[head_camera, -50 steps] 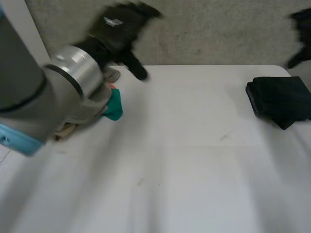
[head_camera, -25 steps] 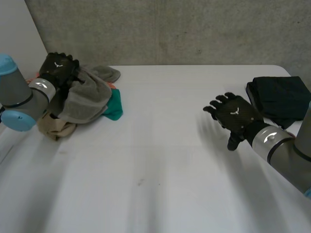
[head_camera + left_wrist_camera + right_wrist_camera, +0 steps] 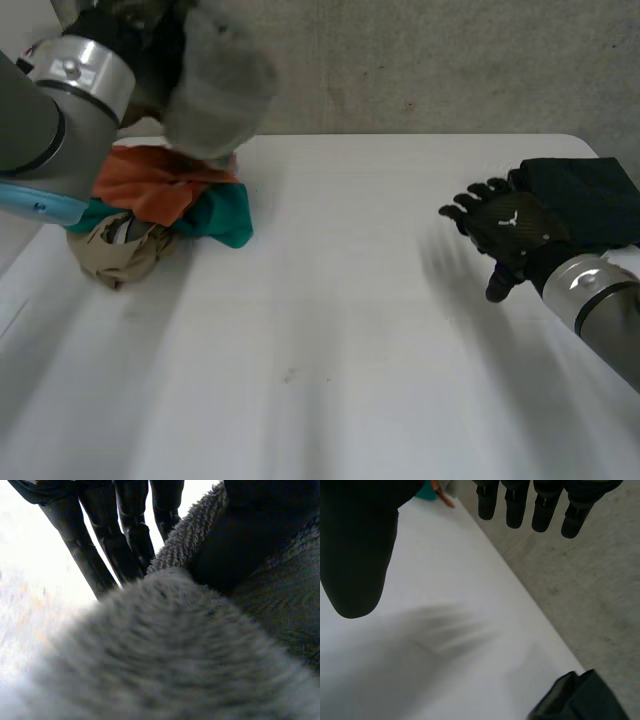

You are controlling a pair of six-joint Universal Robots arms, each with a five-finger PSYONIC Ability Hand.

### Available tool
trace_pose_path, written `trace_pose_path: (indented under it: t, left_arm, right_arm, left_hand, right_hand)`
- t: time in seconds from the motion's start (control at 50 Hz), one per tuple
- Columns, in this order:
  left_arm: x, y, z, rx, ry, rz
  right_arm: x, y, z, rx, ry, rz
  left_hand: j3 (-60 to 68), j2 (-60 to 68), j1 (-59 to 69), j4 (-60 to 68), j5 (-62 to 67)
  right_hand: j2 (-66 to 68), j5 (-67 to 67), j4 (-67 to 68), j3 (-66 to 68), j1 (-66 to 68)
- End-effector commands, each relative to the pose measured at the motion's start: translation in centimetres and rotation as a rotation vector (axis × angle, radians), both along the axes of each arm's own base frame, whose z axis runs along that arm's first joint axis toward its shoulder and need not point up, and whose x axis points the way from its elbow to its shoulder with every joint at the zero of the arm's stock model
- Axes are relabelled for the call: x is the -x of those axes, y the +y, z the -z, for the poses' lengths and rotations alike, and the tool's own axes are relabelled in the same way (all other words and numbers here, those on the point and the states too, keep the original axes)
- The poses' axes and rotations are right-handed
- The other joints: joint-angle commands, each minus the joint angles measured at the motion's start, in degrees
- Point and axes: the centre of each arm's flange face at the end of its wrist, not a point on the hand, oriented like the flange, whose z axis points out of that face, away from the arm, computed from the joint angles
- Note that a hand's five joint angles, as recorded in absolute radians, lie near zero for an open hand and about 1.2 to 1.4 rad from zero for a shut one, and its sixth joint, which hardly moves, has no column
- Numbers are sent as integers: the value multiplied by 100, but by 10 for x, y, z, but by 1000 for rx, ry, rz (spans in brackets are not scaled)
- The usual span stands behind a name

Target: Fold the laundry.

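Left hand (image 3: 140, 35) is up at the table's (image 3: 350, 330) far left corner, above the surface, with a grey towel (image 3: 215, 85) in its grip. The towel hangs clear of the table, just over the pile (image 3: 160, 215). In the left wrist view the fingers (image 3: 95, 555) run nearly straight past the towel's (image 3: 175, 655) edge, and the thumb (image 3: 240, 540) presses into the terry from the other side, so the cloth is pinched between thumb and fingers rather than wrapped in a fist. The bulk of the towel bunches under the palm. The pile sits below the left arm (image 3: 40, 120): orange cloth (image 3: 150, 185) on top, teal cloth (image 3: 225, 215) on the side toward the table's middle, and beige cloth (image 3: 115, 250) at the near edge, all crumpled and touching each other. Right hand (image 3: 510, 230) is over the right side of the table, palm down, fingers spread and relaxed, with nothing in it. The right wrist view agrees: fingers (image 3: 520, 505) extended, thumb (image 3: 355, 555) set wide apart from them, bare table (image 3: 445, 630) underneath. A folded black cloth (image 3: 585, 195) lies at the far right corner, just beside the right hand; I can't tell whether they touch. It also appears in the right wrist view (image 3: 580, 700) at the table edge. The middle and near part of the table are bare white. A grey wall (image 3: 420, 60) runs behind.
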Motion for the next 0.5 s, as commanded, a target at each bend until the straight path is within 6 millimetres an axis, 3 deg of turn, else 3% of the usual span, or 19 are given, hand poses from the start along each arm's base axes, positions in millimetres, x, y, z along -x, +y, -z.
trace_pose_path:
  t: [0.02, 0.08, 0.1, 0.16, 0.18, 0.22, 0.24, 0.32, 0.4, 0.5]
  left_arm:
    - [51, 77, 17, -141, 19, 219]
    - [73, 97, 48, -248, -28, 270]
    - [89, 112, 81, -351, -79, 284]
    - [104, 125, 113, -442, -131, 287]
    - [112, 138, 136, -508, -176, 290]
    - [118, 147, 152, -547, -215, 290]
    - [121, 153, 167, -584, -255, 286]
    - [120, 155, 171, -599, -269, 283]
    - [113, 157, 151, -574, -245, 277]
    - [77, 147, 119, -555, -204, 203]
  right_arm:
    - [6, 1, -28, 32, -99, 37]
    - [13, -4, -32, 26, -134, 71]
    - [18, -8, -34, 18, -158, 93]
    - [27, -14, -40, 10, -200, 132]
    - [29, -15, -40, 5, -207, 143]
    - [34, -18, -41, -2, -217, 165]
    - [37, -20, -43, -10, -218, 188]
    - [42, -22, -44, -41, -215, 215]
    - [45, -21, -46, -92, -205, 229]
    - [44, -13, -48, -185, -196, 231]
  left_hand:
    - [1194, 1230, 1806, 1153, 1526]
    - [1194, 1230, 1806, 1153, 1526]
    - [1194, 1230, 1806, 1153, 1526]
    - [1194, 1230, 1806, 1153, 1526]
    - [1194, 1230, 1806, 1153, 1526]
    - [-1095, -1059, -483, -1136, -763]
    - [-4106, -4070, -3493, -4147, -3773]
    - [-4825, -4788, -4212, -4865, -4492]
    - [-5230, -5194, -4617, -5270, -4897]
    - [-5263, -5227, -4651, -5304, -4931]
  right_hand:
    - [-187, -282, -191, -186, -284]
    - [-187, -282, -191, -186, -284]
    - [-187, -282, -191, -186, -284]
    - [-187, -282, -191, -186, -284]
    - [-187, -282, -191, -186, -284]
    - [-187, -282, -191, -186, -284]
    - [-187, -282, -191, -186, -284]
    - [-187, -282, -191, -186, -284]
    - [-187, -282, -191, -186, -284]
    - [-187, -282, -191, -186, -284]
